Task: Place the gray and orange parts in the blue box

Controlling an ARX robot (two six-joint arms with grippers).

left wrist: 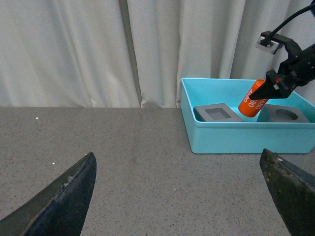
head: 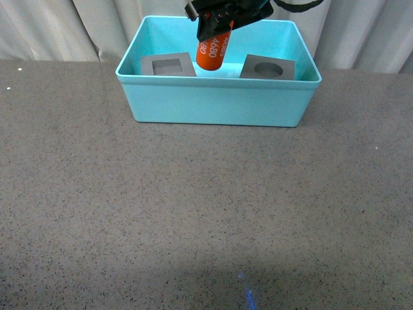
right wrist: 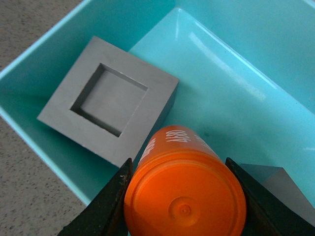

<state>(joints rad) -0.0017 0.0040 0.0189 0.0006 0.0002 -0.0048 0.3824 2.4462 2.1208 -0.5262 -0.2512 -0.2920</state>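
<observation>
The blue box stands at the far middle of the table. Inside it, a gray cube with a square recess lies at the left and a gray cube with a round recess at the right. My right gripper is shut on the orange cylinder marked "4680", holding it tilted over the box between the two cubes. From the right wrist, the orange cylinder fills the space between the fingers, beside the square-recess cube. My left gripper stands open over bare table, well left of the blue box.
A grey speckled table spreads in front of the box. Pale curtains hang close behind it.
</observation>
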